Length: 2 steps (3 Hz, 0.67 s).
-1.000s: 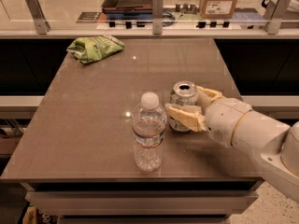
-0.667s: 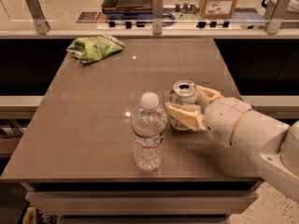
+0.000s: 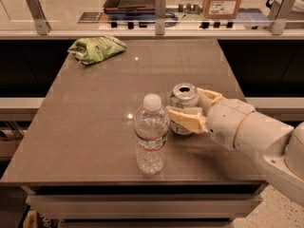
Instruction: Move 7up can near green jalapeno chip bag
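Gripper: your gripper (image 3: 190,109) sits at the right front of the table, one cream finger across the near side of the can and the other behind it; the fingers look closed onto it, lightly parted only by the can's width.
7up can: the 7up can (image 3: 183,99) stands upright between those fingers, its base apparently on the table, pull-tab top facing up.
Green jalapeno chip bag: the green jalapeno chip bag (image 3: 96,49) lies flat at the far left corner, well apart from the can.
Direction of the move: from your gripper the bag lies away and to the left, a diagonal across the tabletop. You judge the carry has not begun.
Obstacle: the water bottle (image 3: 151,135) stands just beside the can, on its near left; a path straight left would clip it, so go up or away first.
Surface: the table (image 3: 109,108) is a smooth brown slab, bare between can and bag.
Room: a counter with a rail (image 3: 161,26) and a cardboard box (image 3: 223,0) runs behind.
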{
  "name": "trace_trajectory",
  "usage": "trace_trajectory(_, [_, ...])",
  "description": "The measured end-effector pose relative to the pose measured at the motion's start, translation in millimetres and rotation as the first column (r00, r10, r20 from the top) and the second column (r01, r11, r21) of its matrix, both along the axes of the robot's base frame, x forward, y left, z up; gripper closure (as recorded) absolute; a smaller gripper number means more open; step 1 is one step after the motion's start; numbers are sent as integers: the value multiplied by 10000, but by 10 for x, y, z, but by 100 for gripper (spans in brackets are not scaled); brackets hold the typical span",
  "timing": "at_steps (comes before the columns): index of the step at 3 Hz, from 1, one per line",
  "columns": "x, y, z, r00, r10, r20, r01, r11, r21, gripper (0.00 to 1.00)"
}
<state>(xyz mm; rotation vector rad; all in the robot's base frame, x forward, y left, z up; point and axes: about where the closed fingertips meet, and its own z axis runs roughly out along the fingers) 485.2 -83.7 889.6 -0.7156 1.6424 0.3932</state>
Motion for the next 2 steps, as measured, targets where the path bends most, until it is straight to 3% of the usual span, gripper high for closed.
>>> trace_trajectory(1, [155, -9, 135, 9998, 61, 187, -58, 9998, -198, 100])
trace_trajectory(2, [515, -63, 367, 9985, 112, 536, -90, 9991, -426, 100])
